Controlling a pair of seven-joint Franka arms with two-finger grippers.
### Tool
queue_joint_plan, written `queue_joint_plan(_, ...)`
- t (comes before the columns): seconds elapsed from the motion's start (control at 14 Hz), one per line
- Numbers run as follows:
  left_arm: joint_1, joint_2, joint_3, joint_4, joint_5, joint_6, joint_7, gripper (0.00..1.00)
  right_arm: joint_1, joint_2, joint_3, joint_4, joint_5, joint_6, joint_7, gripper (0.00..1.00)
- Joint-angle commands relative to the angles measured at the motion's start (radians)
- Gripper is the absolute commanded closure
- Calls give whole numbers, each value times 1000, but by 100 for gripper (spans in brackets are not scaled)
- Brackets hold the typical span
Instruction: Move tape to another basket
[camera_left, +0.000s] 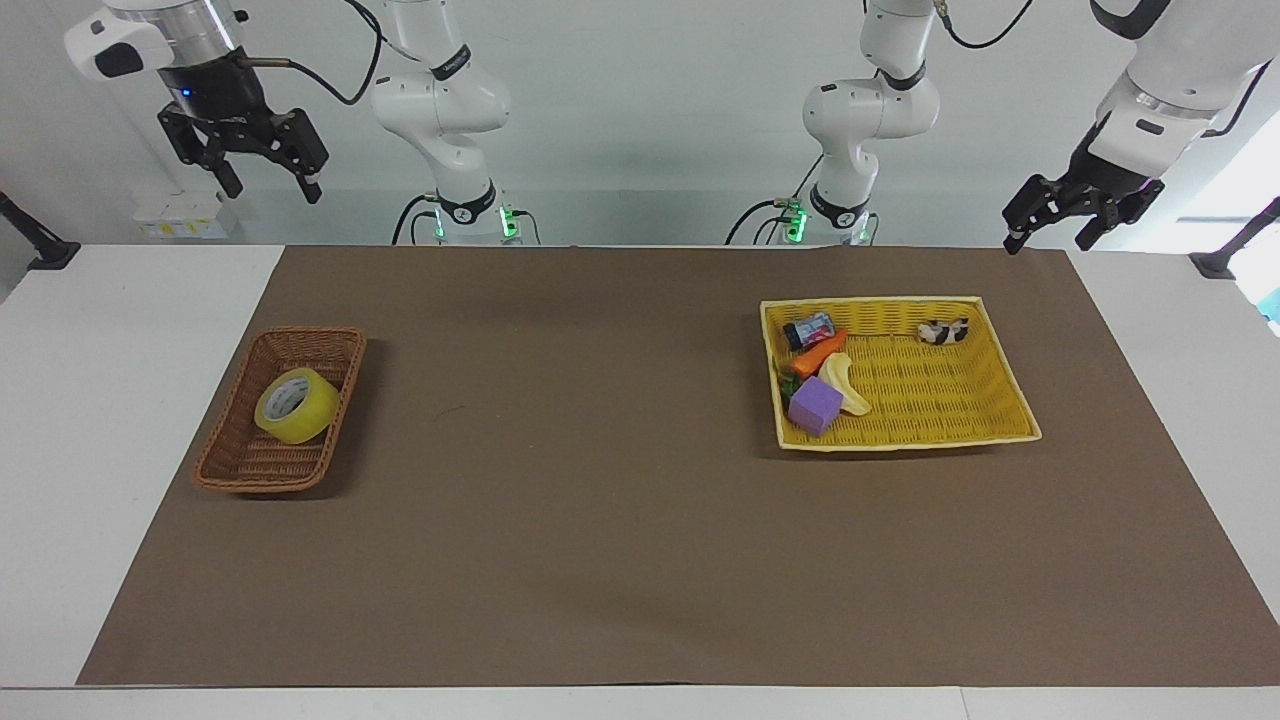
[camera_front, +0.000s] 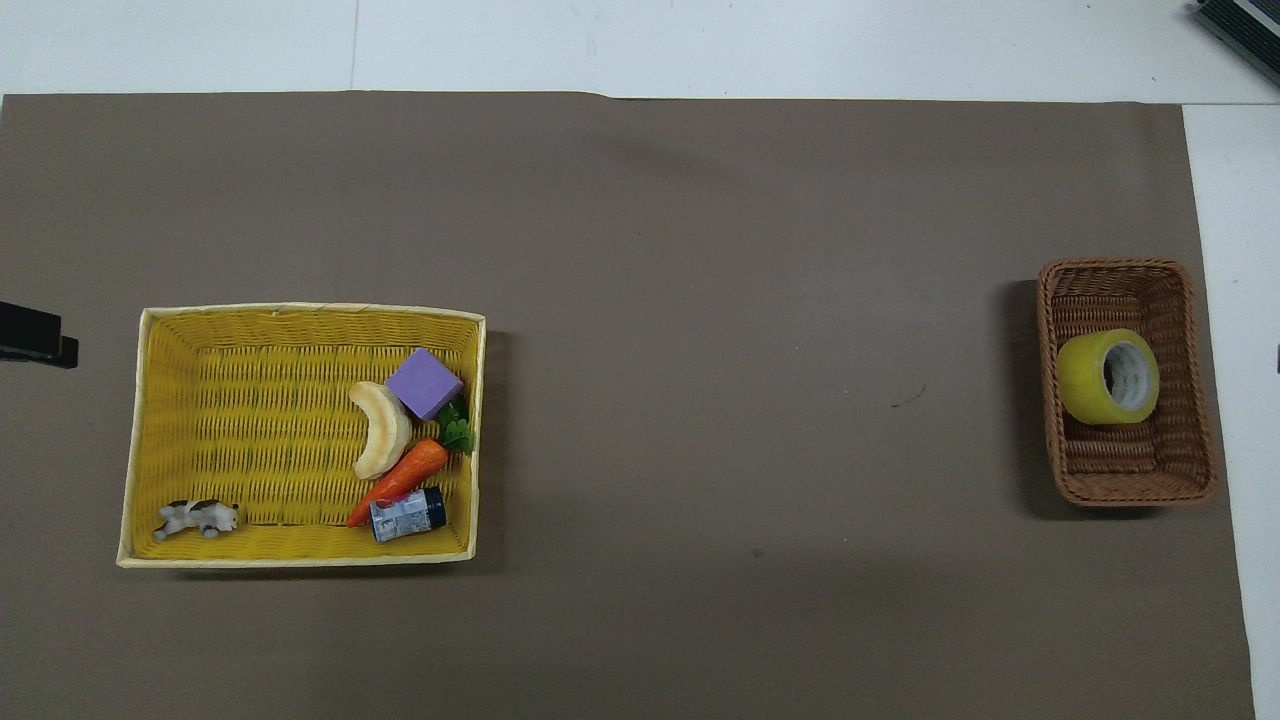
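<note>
From the facing camera, the tape (camera_left: 296, 405) lies tilted in the brown basket (camera_left: 281, 410) at the right arm's end of the table. The right gripper (camera_left: 268, 176) hangs high in the air above the table's edge nearest the robots, its fingers spread and holding nothing. The left gripper (camera_left: 1050, 228) is raised near the mat's corner at the left arm's end — fingers spread too, also holding nothing. The yellow tray (camera_left: 1000, 395) below it holds a purple cube (camera_left: 815, 405), a carrot (camera_left: 820, 352), a pale banana-shaped piece (camera_left: 845, 385), a small can (camera_left: 809, 329) and a toy cow (camera_left: 943, 331).

From overhead, the tape (camera_front: 1107, 376) sits in the basket (camera_front: 1127, 470), roughly mid-length, well apart from the tray (camera_front: 250, 420). Only a dark tip of the left gripper (camera_front: 35, 335) shows at the frame's edge beside the tray.
</note>
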Motion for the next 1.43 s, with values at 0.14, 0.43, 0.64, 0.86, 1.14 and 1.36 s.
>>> queue_joint_plan(0.14,2,4,-2,18,5,-8,1,0,-16,-50,16,-81,-16,44,-25,0)
queue_joint_plan(0.43,2,3,-2,18,4,-8,1,0,-19,-33,15,-59,-19,48,-25,0)
queue_joint_plan(0.64,2,3,-2,18,4,-8,1,0,-7,13,16,10,-42,18,-28,0)
queue_joint_plan(0.86,2,3,-2,18,4,-8,1,0,-4,-8,32,-18,-30,-5,-17,0)
queue_joint_plan(1.14,2,3,-2,18,5,-8,1,0,-4,-22,36,-67,-27,8,-4,0)
queue_joint_plan(1.36,2,3,-2,18,4,-8,1,0,-4,-23,36,-71,-27,4,33,0)
